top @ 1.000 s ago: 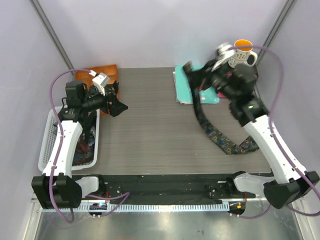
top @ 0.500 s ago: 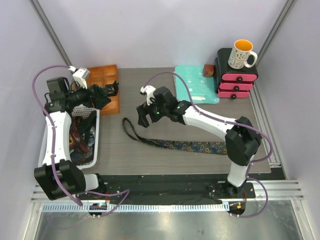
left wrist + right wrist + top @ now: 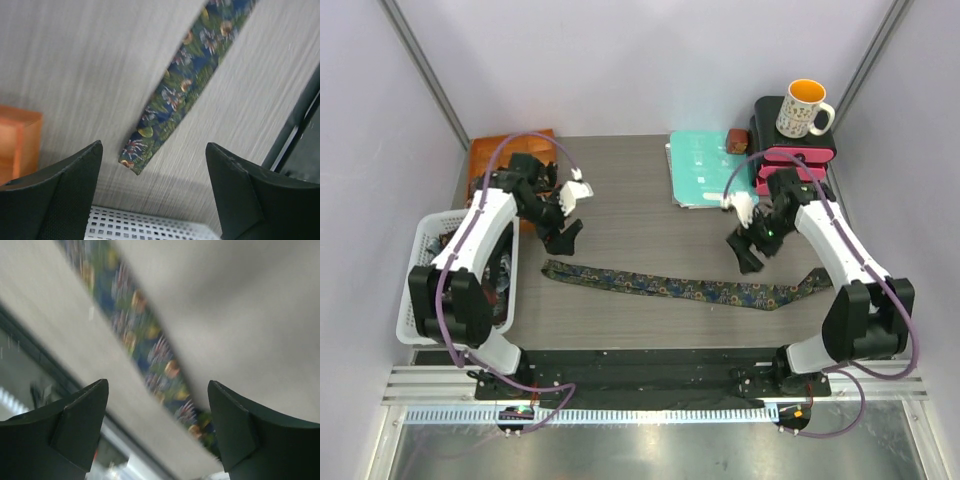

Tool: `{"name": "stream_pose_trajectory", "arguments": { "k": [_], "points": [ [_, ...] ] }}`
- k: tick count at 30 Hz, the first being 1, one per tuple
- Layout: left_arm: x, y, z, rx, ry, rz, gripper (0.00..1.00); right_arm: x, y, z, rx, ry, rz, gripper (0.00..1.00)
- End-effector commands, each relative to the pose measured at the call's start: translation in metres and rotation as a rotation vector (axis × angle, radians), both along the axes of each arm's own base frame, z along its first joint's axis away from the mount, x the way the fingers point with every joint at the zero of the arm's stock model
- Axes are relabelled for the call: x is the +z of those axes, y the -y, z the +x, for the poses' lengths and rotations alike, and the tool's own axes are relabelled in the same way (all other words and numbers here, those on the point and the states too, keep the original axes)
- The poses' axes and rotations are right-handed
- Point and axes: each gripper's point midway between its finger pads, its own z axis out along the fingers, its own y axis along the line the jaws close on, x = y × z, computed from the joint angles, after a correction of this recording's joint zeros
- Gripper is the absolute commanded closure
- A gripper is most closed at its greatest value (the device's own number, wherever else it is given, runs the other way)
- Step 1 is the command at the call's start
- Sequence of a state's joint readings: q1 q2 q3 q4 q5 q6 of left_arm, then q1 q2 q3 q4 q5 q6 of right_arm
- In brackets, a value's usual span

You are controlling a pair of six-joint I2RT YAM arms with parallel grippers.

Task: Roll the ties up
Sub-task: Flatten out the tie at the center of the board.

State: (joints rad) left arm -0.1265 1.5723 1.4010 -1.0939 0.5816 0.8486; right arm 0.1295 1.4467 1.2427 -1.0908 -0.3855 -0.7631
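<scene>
While both arms hang over the bench (image 3: 640, 200), a multicolour patterned tie (image 3: 680, 290) lies flat as a long strip near the front edge, running left to right. The left end effector (image 3: 565, 236) hovers over the strip's left end, its fingers spread wide with nothing between them. The right end effector (image 3: 750, 258) hovers over the strip toward its right end, also wide and empty. More ties (image 3: 488, 283) lie heaped in a white basket (image 3: 415, 262) at the left edge. A teal folder (image 3: 705, 170) rests at the back edge.
</scene>
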Motion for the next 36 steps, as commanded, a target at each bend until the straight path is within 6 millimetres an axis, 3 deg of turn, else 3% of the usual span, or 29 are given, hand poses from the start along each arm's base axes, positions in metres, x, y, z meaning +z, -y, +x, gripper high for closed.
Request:
{"name": "stream_pose_trajectory", "arguments": {
  "k": [1, 4, 11, 13, 17, 21, 30, 36],
  "points": [
    [-0.018, -0.011, -0.001, -0.132, -0.016, 0.148, 0.19, -0.035, 0.036, -0.072, 0.145, -0.295, -0.056, 0.17],
    [-0.026, -0.009, 0.010, -0.117, -0.057, 0.161, 0.22, -0.052, 0.040, -0.085, 0.159, -0.355, -0.064, 0.19],
    [-0.042, -0.016, 0.023, -0.112, -0.073, 0.211, 0.23, -0.086, 0.055, -0.072, 0.094, -0.340, -0.130, 0.18],
    [-0.044, -0.016, 0.024, -0.121, -0.080, 0.214, 0.23, -0.078, 0.057, -0.055, 0.041, -0.314, -0.099, 0.18],
    [-0.043, -0.013, 0.022, -0.128, -0.088, 0.194, 0.23, -0.053, 0.053, -0.040, 0.051, -0.296, -0.042, 0.18],
    [-0.045, -0.010, 0.026, -0.117, -0.081, 0.182, 0.23, -0.052, 0.054, -0.028, 0.074, -0.264, -0.050, 0.16],
    [-0.063, -0.020, 0.036, -0.114, -0.146, 0.231, 0.24, -0.099, 0.058, -0.057, 0.144, -0.377, -0.102, 0.28],
    [-0.059, -0.034, 0.048, -0.077, -0.220, 0.247, 0.32, -0.108, 0.049, -0.070, 0.176, -0.387, -0.102, 0.49]
  ]
}}
